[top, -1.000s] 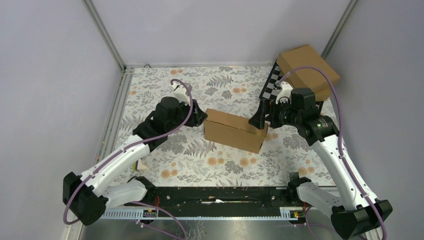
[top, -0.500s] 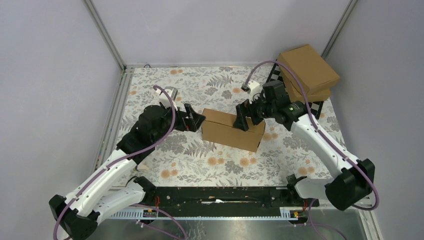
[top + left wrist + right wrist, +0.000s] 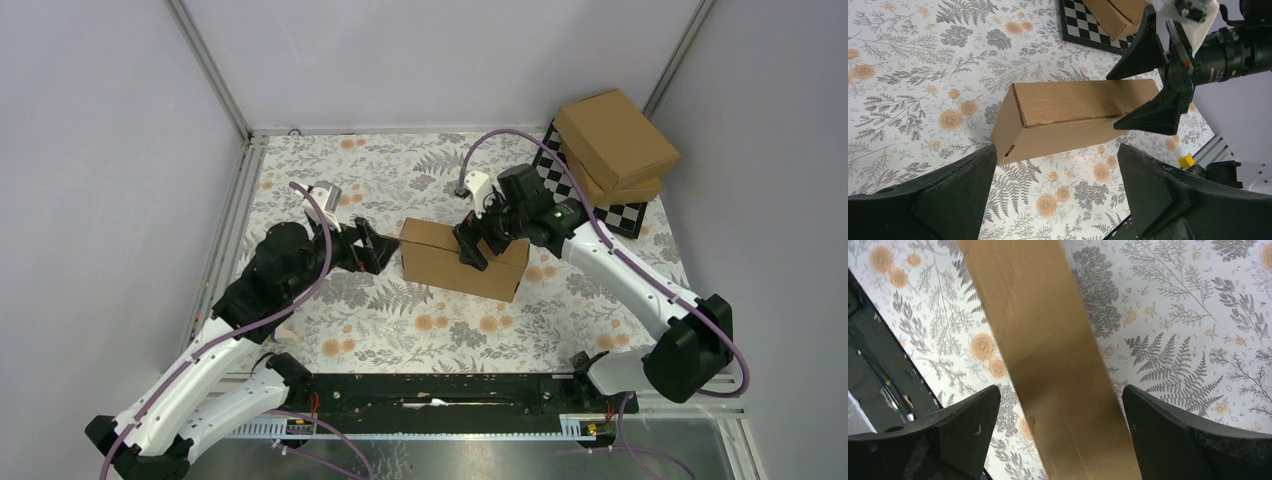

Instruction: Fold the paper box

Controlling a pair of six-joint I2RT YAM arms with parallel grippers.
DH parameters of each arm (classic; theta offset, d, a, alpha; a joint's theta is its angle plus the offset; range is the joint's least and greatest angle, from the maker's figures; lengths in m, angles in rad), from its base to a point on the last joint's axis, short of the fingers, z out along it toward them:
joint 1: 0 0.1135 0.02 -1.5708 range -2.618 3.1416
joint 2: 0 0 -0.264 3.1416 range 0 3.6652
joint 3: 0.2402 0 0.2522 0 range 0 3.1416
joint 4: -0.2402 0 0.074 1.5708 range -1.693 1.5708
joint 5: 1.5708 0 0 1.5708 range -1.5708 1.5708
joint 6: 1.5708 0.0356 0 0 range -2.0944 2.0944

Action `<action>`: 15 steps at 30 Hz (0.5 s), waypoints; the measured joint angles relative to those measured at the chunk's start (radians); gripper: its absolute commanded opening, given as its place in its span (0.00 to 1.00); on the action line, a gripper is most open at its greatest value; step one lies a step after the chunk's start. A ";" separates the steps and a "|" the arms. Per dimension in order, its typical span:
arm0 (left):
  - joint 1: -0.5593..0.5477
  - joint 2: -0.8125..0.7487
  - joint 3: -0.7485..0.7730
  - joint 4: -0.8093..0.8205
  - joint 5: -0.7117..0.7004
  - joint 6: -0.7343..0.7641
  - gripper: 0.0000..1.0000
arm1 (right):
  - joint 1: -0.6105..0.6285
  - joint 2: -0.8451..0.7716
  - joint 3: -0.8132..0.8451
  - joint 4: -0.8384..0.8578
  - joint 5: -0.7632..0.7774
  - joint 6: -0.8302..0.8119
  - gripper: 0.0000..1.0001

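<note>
While the paper box [image 3: 462,262] lies closed and flat on the floral surface [image 3: 340,180], both arms are at it. Box is a long brown cardboard block, lid down, seam running along the top near its front edge, small slot on the front face at the left end.

Left pincer [image 3: 385,252] sits at the box's left end, high, pointing along the box. Jaws are spread wide, wider than the box end. In the left wrist view the box's near left corner is just beside one finger [image 3: 948,190]; contact there is hard to call. Nothing is held.

Right pincer [image 3: 472,250] is over the box top, right of the box's middle. Jaws are wide apart and straddle the box across its short width: one finger at the far edge, the other at the front edge by the seam. The right wrist view shows the brown top running between both fingers [image 3: 963,420] with floral cloth visible on each side. Probably not clamping, but touch can't be confirmed.

Two stacked cardboard boxes [image 3: 612,140] sit on a checkerboard [image 3: 620,212], well apart from the paper box, beyond its right end.
</note>
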 measured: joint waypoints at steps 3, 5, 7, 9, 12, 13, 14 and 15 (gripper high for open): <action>0.000 0.001 0.000 -0.001 0.001 0.003 0.99 | 0.033 0.000 0.000 -0.026 0.021 -0.053 0.99; 0.000 0.005 0.000 -0.002 0.001 0.005 0.99 | 0.060 0.002 0.000 -0.042 0.045 -0.084 0.93; 0.000 0.010 0.000 -0.003 0.002 0.009 0.99 | 0.072 0.006 0.000 -0.051 0.066 -0.103 0.85; 0.000 0.013 0.000 -0.006 0.005 0.010 0.99 | 0.076 0.013 0.000 -0.055 0.085 -0.113 0.79; 0.003 0.012 0.000 -0.008 0.013 0.010 0.99 | 0.084 0.018 0.000 -0.056 0.130 -0.112 0.68; 0.004 0.011 0.000 -0.008 0.014 0.010 0.99 | 0.093 0.018 0.001 -0.056 0.157 -0.106 0.60; 0.005 0.011 0.000 -0.009 0.016 0.010 0.99 | 0.105 0.017 0.004 -0.059 0.183 -0.101 0.51; 0.006 0.010 0.000 -0.010 0.017 0.010 0.99 | 0.122 0.015 0.005 -0.061 0.219 -0.090 0.46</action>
